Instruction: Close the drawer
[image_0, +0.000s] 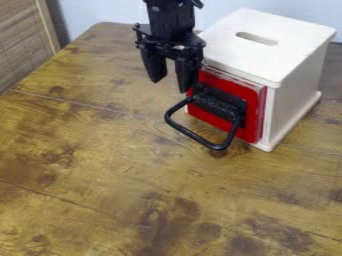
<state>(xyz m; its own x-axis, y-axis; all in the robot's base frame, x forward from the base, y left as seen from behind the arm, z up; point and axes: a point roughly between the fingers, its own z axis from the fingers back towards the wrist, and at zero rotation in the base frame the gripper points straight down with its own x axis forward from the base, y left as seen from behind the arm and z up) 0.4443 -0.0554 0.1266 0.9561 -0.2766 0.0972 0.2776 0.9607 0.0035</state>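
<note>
**Ann:** Camera view, looking down on a worn wooden table (94, 170), stained and scratched, grain running across. At the back right sits a pale wooden box (274, 60), smooth, square-edged, with a slot (258, 39) cut in its top.

**Ben:** And the drawer (230, 103)? Its glossy red front sits in the box's left face, just about flush with the frame as far as I can tell. A black bracket is on it, and a big black loop handle (201, 128) of thin rounded bar hangs out over the table.

**Ann:** Black gripper (174, 78) pointing straight down, just left of the red front, above the handle. Its two fingers (156, 68) are apart, holding nothing.

**Ben:** Arm cut off by the top edge. Whether the fingers touch the drawer front, I can't tell.

**Ann:** Nothing to be seen inside the drawer or through the slot. Ribbed panel (20, 45) at far left, cut by the edge.
</note>
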